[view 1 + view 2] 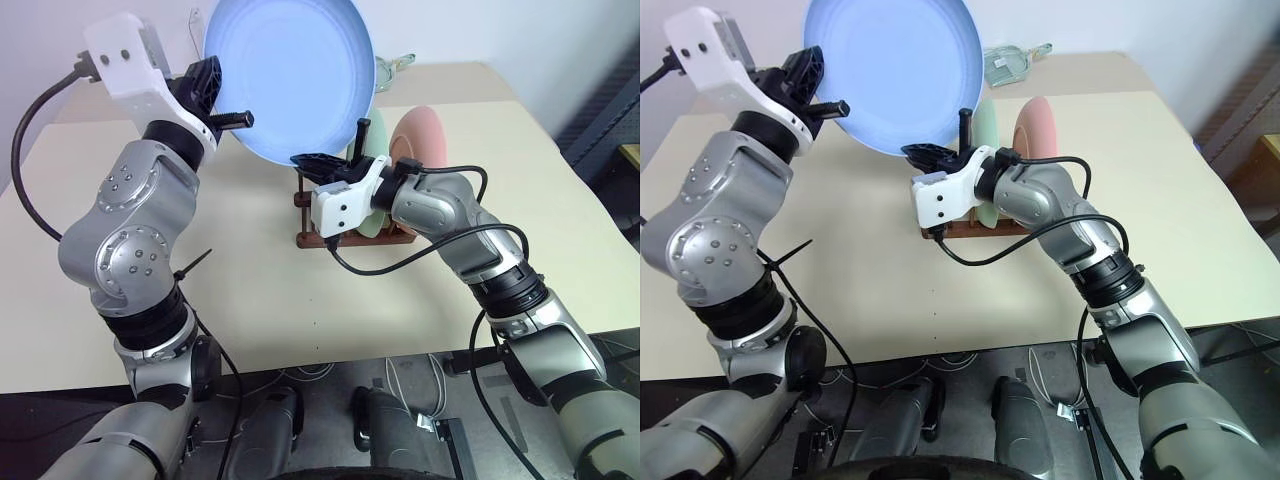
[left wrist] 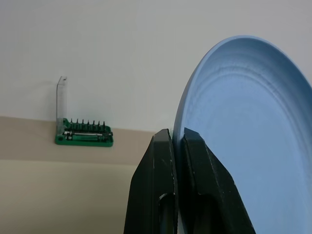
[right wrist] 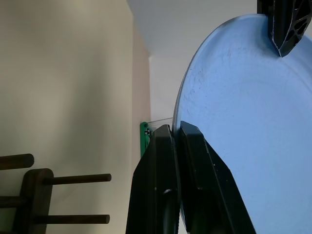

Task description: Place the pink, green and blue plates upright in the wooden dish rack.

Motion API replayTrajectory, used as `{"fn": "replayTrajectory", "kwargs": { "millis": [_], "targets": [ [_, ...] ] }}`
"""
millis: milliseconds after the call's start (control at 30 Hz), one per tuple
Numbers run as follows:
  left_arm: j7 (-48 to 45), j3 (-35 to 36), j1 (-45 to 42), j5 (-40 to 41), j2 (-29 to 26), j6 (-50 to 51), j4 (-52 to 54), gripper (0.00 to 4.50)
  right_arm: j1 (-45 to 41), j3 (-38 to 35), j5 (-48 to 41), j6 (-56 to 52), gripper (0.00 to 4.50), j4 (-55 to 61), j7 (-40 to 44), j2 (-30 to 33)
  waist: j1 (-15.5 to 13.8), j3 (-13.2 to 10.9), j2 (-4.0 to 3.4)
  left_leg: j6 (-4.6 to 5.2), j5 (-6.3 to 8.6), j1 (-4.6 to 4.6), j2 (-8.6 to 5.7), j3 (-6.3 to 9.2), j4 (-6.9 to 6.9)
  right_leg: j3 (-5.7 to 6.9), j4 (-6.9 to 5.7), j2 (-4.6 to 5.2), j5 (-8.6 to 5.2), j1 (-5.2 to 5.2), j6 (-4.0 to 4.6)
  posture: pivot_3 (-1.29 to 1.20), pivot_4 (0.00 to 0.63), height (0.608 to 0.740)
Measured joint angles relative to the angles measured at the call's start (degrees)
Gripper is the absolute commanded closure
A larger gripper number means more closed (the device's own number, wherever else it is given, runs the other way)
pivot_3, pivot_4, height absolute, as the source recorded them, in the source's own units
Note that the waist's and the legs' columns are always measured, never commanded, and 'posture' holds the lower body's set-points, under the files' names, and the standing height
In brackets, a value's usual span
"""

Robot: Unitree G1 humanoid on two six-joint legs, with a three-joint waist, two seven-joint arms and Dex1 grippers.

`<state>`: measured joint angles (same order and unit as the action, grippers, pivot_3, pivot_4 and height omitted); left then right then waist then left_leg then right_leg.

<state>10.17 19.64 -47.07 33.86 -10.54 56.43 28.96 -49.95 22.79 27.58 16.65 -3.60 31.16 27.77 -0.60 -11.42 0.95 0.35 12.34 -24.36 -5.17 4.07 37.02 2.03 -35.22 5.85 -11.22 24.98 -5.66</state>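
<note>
Pinching the blue plate (image 1: 290, 75) on its rim, left gripper (image 1: 218, 95) at 9 o'clock and right gripper (image 1: 318, 163) at 6, both held it upright above the wooden dish rack (image 1: 325, 235), whose free slot lay just below the nearer right gripper.

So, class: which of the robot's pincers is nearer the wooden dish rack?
Right. The right pincer grips the blue plate just above the wooden dish rack; the left pincer grips its far-left rim, higher.

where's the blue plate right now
The blue plate is held upright in the air above the wooden dish rack, pinched between the left gripper and right gripper.
</note>
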Motion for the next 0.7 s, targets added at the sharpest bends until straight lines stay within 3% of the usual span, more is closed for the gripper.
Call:
{"fn": "replayTrajectory", "kwargs": {
  "millis": [33,167,300,433,600,700],
  "targets": [
    [-0.1,0.9,-0.4,1.0,0.9,-1.4,-0.1,3.56,0.0,0.0,0.1,0.0,4.5,0.0,0.0,-0.1,0.0,0.0,0.01,0.0,0.0,0.0,0.0,0.0,0.0,0.0,0.0,0.0,0.0,0.0,0.0,0.0,0.15,0.74],
    [0.7,6.2,-5.3,3.0,1.2,-9.2,-0.6,1.6,0.0,-0.1,0.2,0.0,4.5,0.0,0.0,-0.9,0.1,0.0,0.01,-0.02,-0.01,0.03,0.02,-0.02,-0.02,-0.01,0.0,-0.01,0.01,0.0,0.01,0.0,0.15,0.74],
    [1.2,9.9,-4.8,0.1,-5.7,-14.8,-4.0,1.6,0.0,-0.4,-2.0,0.6,4.5,0.1,0.5,-1.6,0.5,0.0,0.01,-0.04,-0.03,0.12,0.05,-0.08,-0.07,-0.11,-0.05,-0.07,0.02,-0.01,0.03,0.0,0.15,0.74],
    [-1.0,14.6,0.2,-2.7,-14.1,-18.5,-9.4,1.6,-0.1,-3.5,-10.0,-2.3,4.5,3.3,2.7,-4.6,1.2,0.0,0.0,-0.05,-0.03,0.17,0.07,-0.08,-0.1,-0.16,-0.11,-0.1,0.02,0.0,0.04,0.0,0.15,0.74],
    [-15.3,12.3,18.5,-4.1,-22.5,-20.7,-12.4,1.6,-0.4,-9.8,-27.9,-14.8,4.5,10.7,6.5,-10.4,1.4,0.0,0.01,0.22,0.13,0.29,0.1,-0.08,-0.15,-0.26,-0.13,-0.13,0.02,-0.06,0.08,0.0,0.15,0.74],
    [-24.2,9.1,28.6,-5.0,-23.9,-23.4,-12.3,1.6,-0.2,-12.7,-40.4,-27.2,4.5,17.0,7.3,-13.3,1.3,0.0,0.01,0.26,0.18,0.29,0.13,-0.04,-0.19,-0.32,-0.12,-0.14,0.04,0.0,0.14,0.0,0.15,0.74]
  ]
}}
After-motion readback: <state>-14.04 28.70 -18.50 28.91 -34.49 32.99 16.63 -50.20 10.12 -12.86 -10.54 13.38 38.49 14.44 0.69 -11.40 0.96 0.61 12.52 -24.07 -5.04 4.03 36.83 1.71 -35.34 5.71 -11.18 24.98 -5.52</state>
